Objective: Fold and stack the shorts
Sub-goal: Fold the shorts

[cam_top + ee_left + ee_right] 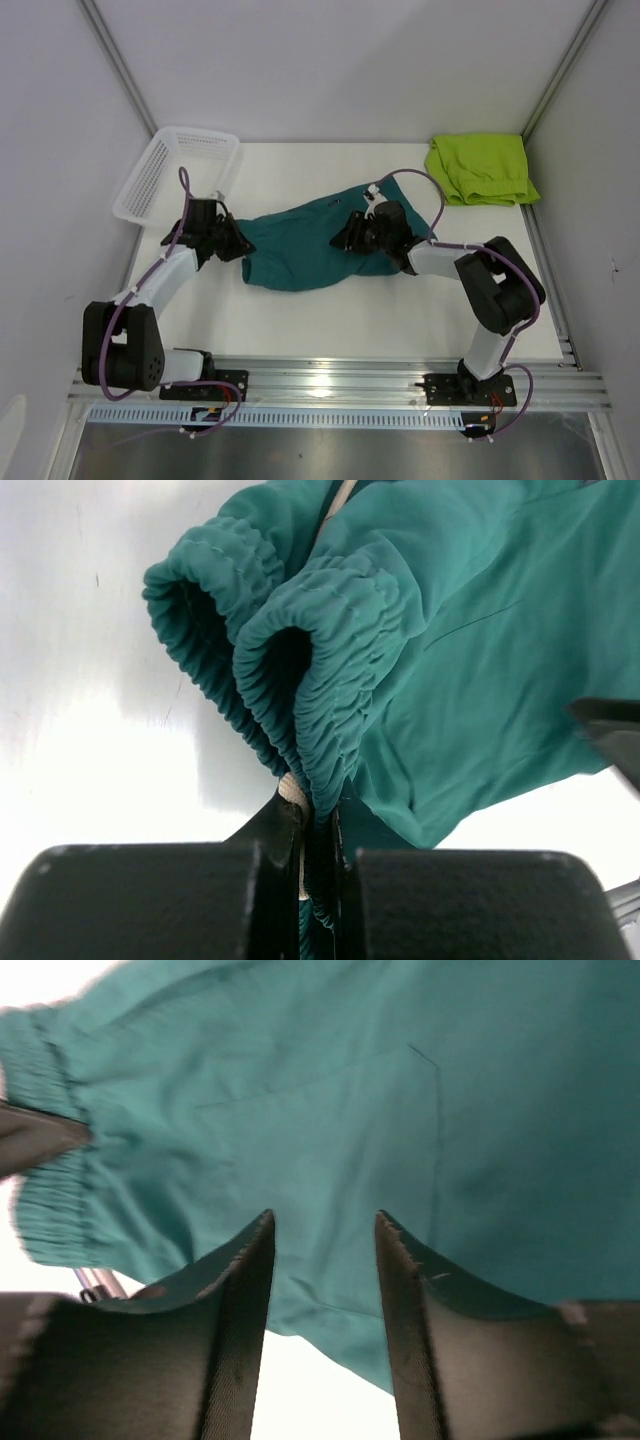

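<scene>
Left pincer [316,820]: and we're clamped tight, fingers together on the gathered waistband [330,610] of the teal shorts [300,250], with a bit of white drawstring [291,792] caught at the tips

Right pincer [324,1222]: fingers apart, low over the cloth, and we see nothing pinched between them

Teal shorts: lying on the table [330,320], straight ahead of the left pincer's tips and directly beneath the right pincer's

Long axis: it runs from one pincer to the other, waistband end at the left one, the rest slanting away and past the right one; the cloth looks rumpled rather than spread flat

Nearer arm: the left pincer owns the waistband end, and the right pincer is the only one within reach of the far half

What the next move turns on: we judge the right pincer has only to go down and bite, since the cloth is under it rather than off to a side; once both ends are gripped, the shorts can be pulled straight along that line

Green shorts [482,168]: folded, it seems, well apart from the right pincer, beyond it and out to its right, and we reckon that's the stacking spot

Basket [150,185]: white mesh, standing upright just beyond the left pincer, and we see nothing in it
</scene>
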Available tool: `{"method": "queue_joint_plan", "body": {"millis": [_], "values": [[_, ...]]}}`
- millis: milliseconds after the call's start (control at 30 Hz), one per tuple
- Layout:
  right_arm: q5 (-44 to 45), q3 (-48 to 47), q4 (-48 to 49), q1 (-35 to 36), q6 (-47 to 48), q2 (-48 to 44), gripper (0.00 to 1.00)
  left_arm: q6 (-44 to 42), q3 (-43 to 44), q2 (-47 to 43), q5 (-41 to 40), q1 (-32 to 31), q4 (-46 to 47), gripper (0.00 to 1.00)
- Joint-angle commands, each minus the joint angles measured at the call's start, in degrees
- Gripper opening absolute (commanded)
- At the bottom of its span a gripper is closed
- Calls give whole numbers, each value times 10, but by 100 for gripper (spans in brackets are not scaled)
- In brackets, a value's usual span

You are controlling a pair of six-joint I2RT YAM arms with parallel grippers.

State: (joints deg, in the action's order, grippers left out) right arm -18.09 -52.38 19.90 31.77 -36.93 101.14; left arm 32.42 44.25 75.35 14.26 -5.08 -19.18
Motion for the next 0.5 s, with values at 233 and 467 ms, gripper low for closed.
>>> {"method": "queue_joint_plan", "body": {"millis": [233, 467], "values": [[112, 58, 219, 53, -45, 49, 37, -36, 112, 27, 19, 10, -115, 0], [349, 83, 212, 157, -99, 84, 31, -55, 190, 67, 11, 35, -165, 0]]}}
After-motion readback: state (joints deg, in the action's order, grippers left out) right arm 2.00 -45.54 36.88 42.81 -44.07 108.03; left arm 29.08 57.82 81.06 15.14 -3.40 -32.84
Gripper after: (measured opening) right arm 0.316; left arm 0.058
